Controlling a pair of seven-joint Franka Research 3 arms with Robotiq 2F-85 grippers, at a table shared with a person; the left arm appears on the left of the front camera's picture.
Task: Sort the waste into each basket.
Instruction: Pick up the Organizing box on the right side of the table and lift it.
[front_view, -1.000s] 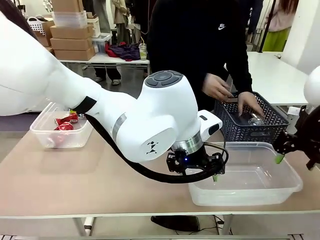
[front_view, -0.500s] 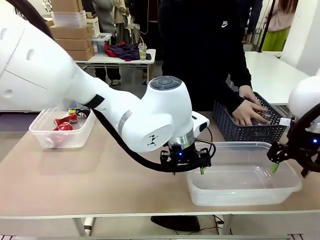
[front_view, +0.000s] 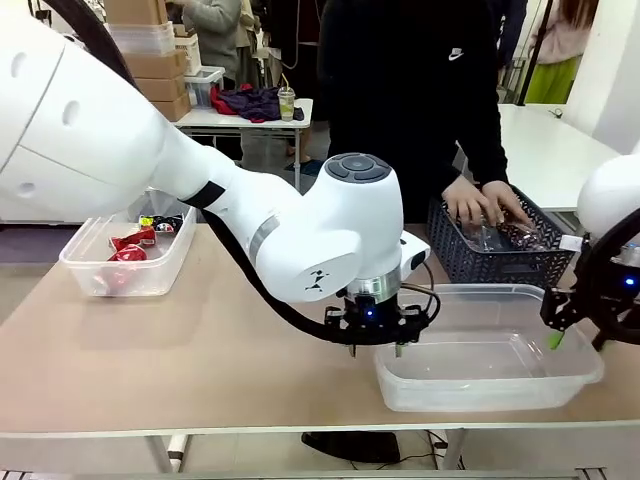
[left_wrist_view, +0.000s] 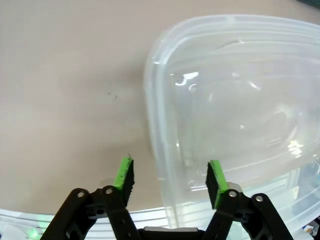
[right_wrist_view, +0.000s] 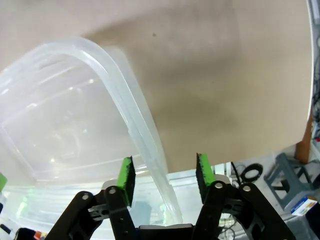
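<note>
Far off to the left of both grippers sits the left tub (front_view: 140, 282), clear thin plastic with a rolled rim. It holds a few shiny crumpled wrappers, red ones and a black-and-yellow one.

Your left gripper (left_wrist_view: 169, 176) hangs at the near-left end of the right tub (front_view: 480, 395). Its fingers are spread and point down. The green ribbed pads (left_wrist_view: 125, 172) straddle the tub's rim, one outside over the table (left_wrist_view: 65, 90) and one inside over the tub's floor. The rim runs straight away from the hand between them, with a gap on each side, so nothing is pinched yet.

This tub is glossy, see-through and looks empty, with rounded corners. Its long axis runs from one gripper to the other, so each arm has its own short end nearest. That plastic looks slick and springy, so I judge a squeeze on the rim will flex the wall.

Beyond the tub's far rim stands the blue basket (front_view: 500, 265), with dark lattice walls. The person's hands (front_view: 468, 198) are inside it on what looks like a clear bottle (front_view: 485, 238).

Your right gripper (right_wrist_view: 165, 176) is at the tub's right end. Its fingers are also spread, and the rolled rim passes between the pads (right_wrist_view: 126, 181) without touching either.
</note>
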